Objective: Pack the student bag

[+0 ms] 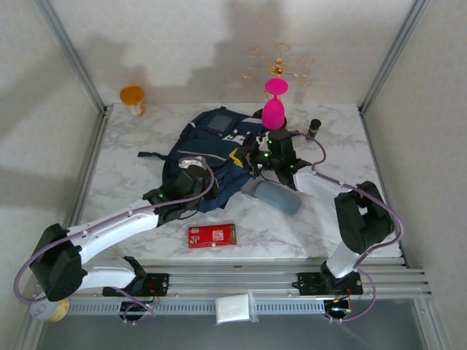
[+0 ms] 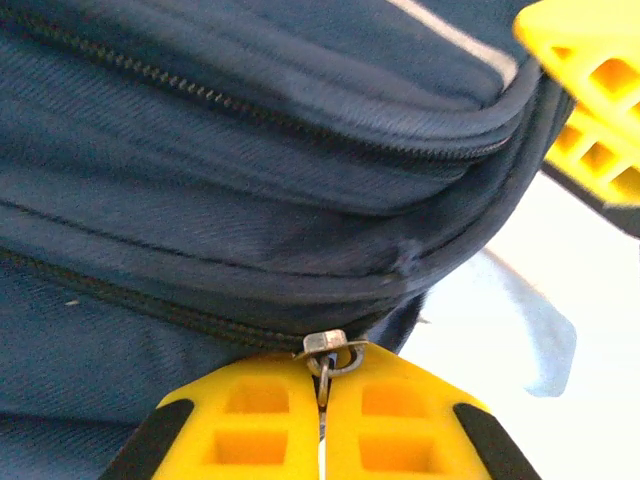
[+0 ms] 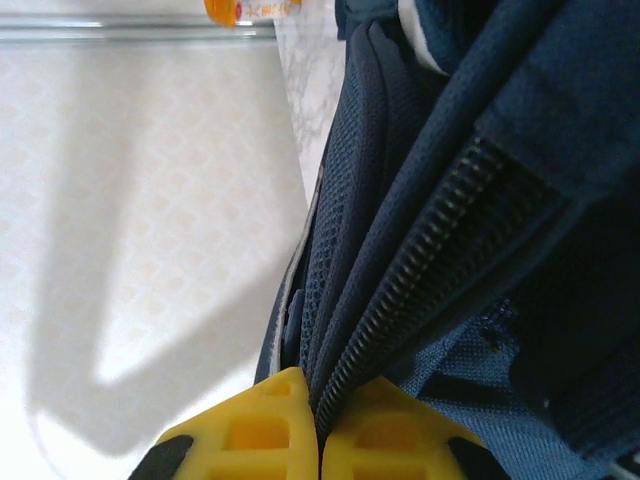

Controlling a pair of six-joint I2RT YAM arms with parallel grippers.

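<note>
The bag (image 1: 211,149) lies flat near the middle of the counter (image 1: 124,171), a little toward 12 o'clock. I think the packing has not really begun. The zip in the left wrist view looks shut all along, and things that may go inside lie out on the counter. I cannot see inside the bag, so I cannot tell if anything is in there. The left fingers (image 2: 250,420) are closed tight on the little metal zip pull (image 2: 330,347), at the bag's 7 o'clock edge. The right fingers (image 3: 255,430) are closed on the bag's cloth right by a zip, at its 3 o'clock side, as if to hold the bag firm. So the step now looks like getting the bag open. What is left is a lot: open it, put the things in, and zip it shut. A light blue pencil case (image 1: 276,195) lies just beside the bag at 4 o'clock, under the right arm. A red box (image 1: 212,235) lies apart from the bag at 6 o'clock. An orange cup (image 1: 133,96) stands in the corner at 10 o'clock. A pink toy (image 1: 274,106) stands close behind the bag at 1 o'clock, and a small dark bottle (image 1: 314,128) stands at 2 o'clock. The pink toy is near the right arm and could get bumped. The bag is soft, so it may slide or bunch up when the zip is pulled.
</note>
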